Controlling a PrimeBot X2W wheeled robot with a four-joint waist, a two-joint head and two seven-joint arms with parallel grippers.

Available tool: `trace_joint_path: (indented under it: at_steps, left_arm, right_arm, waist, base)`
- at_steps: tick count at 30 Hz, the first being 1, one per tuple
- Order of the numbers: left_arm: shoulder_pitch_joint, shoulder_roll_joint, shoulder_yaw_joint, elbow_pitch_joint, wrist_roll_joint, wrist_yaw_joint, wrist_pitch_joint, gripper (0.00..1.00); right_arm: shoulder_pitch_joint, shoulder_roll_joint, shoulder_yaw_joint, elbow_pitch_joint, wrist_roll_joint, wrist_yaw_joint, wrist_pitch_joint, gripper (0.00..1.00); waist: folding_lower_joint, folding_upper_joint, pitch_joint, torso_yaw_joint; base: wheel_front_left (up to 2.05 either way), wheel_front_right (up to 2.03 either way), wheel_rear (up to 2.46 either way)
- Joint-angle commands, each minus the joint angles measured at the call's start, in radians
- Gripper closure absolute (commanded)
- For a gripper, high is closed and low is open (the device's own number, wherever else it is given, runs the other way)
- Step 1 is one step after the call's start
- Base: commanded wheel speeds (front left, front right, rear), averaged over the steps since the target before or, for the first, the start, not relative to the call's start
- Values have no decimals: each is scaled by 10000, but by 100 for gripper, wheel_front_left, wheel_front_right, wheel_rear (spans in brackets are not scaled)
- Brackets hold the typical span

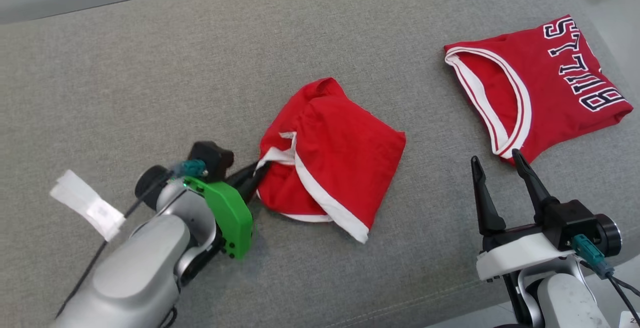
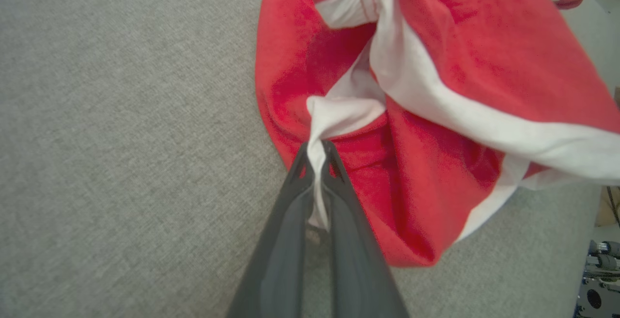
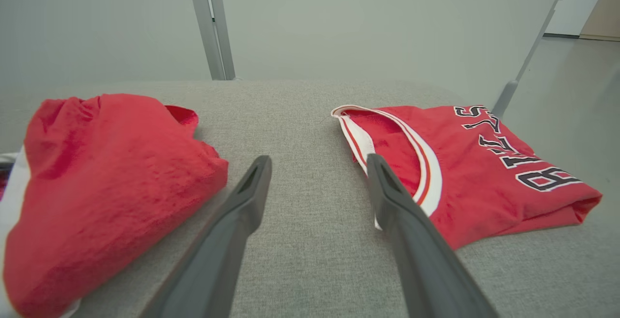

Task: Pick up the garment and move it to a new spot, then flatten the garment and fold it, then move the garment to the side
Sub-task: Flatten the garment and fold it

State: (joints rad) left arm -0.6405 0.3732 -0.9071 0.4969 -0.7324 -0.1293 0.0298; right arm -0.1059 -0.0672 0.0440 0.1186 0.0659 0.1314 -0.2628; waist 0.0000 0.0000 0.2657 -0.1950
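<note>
The grey padded surface [image 1: 150, 68] is carrying everything. The crumpled red garment [image 1: 335, 153] is lying near its middle, bunched up, with a white band twisting across it. Well apart, on the robot's right, a folded red jersey [image 1: 545, 83] is resting close to the far right edge. The left gripper [image 1: 255, 170] is biting the garment's left rim, its jaws pressed together on a thin fold of white trim [image 2: 339, 109]. The right gripper [image 1: 500, 168] is hanging with its fingers spread wide, holding nothing, its tips just beside the jersey's near corner.

The pinch is taking in very little cloth, so a quick lift is probably risking the trim sliding out. A single-point hold is also likely to leave the garment dangling as a twisted rope, which would make flattening harder. Any forward reach by the right arm could snag the jersey and spoil its fold.

The left wrist view is showing the trim threaded between the closed fingers, a detail that the arm's green housing is partly masking in the head view. The right wrist view is showing the garment as a raised mound, with bare surface between the two clothes. The head view is giving the overall layout.
</note>
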Motion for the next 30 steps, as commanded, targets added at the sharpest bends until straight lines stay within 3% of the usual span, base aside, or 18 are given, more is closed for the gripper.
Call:
trace_joint_path:
  at_steps: [1,5,12,16,20,26,30]
  left_arm:
    - [-298,170,246,-250,-279,-16,-115,100]
    - [-590,549,1032,-1428,-958,246,-87,100]
    - [-870,971,2252,-3913,-1382,1997,250,100]
    - [-744,1081,2119,-4802,-1244,2581,788,100]
    - [-361,1027,1946,-4977,-1279,2956,1096,100]
    - [338,894,1762,-4548,-1506,3189,1048,100]
    - [975,812,1777,-3535,-1759,3260,784,100]
  right_arm:
    - [120,21,-44,-27,-19,-15,-29,0]
    - [253,-38,-64,-12,-54,-15,-29,0]
    - [374,-79,21,38,-54,-15,-29,0]
    - [374,-99,57,102,-47,-17,-29,0]
    - [316,-89,145,163,-13,-17,-29,0]
    - [400,-25,243,216,49,-17,-29,0]
    - [431,25,236,258,106,-17,-29,0]
  waist:
    - [0,0,-122,141]
    - [0,0,-353,471]
    - [0,0,-682,1040]
    - [0,0,-799,1260]
    - [0,0,-861,1297]
    - [0,0,-824,1264]
    - [0,0,-727,1224]
  base:
    - [0,0,0]
    - [0,0,0]
    - [0,0,0]
    - [0,0,0]
    - [0,0,0]
    - [0,0,0]
    - [0,0,0]
